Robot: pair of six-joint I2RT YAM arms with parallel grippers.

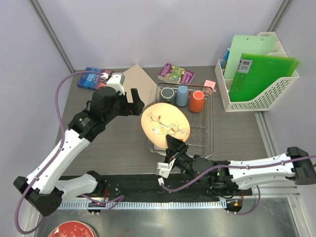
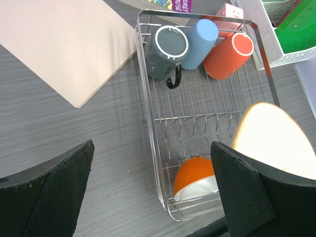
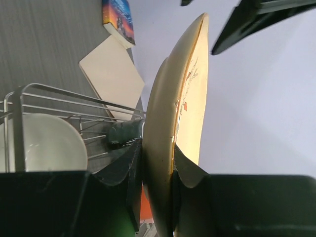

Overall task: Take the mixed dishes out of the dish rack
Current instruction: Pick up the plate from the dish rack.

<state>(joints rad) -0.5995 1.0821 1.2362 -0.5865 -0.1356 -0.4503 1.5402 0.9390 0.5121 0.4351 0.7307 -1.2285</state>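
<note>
Surface: grey wood-grain tabletop (image 1: 118, 143), matte, closed in by plain pale panels.
Rack: chrome dish rack (image 1: 203, 131) of thin parallel wires with low raised sides, right of centre, its long side running near to far.
Held piece: round cream plate (image 1: 165, 122), glossy, with an orange-brown rim line and a painted twig motif. It stands tilted on edge over the near left part of the dish rack, painted face turned upward. Its rim is held clear above the wires.
Right arm: right gripper (image 1: 174, 146) clenched on the near lower rim of the cream plate, one black finger on each face. The wrist view shows the plate edge-on between them.
Left arm: left gripper (image 1: 129, 106) spread wide and empty, its textured black pads well apart, hovering just left of the rack's far left corner, near the plate's edge.
Far row in rack: grey mug (image 1: 168, 94) with a loop handle, cylindrical light-blue cup (image 1: 182, 95), and orange cup (image 1: 196, 101), side by side from left to right, all matte.
Near end of rack: small bowl (image 2: 197, 182), rounded, orange outside and white inside, lying on its side against the wires.
Left of rack: flat beige board (image 1: 140, 81), square-cornered, on the table, with a blue book (image 1: 89, 78) at the far left.
Far edge: purple book (image 1: 176, 74).
Right: white plastic lattice file basket (image 1: 256, 101) holding green folders (image 1: 261, 74).
Near left corner: red plate (image 1: 71, 230), only partly in view.
</note>
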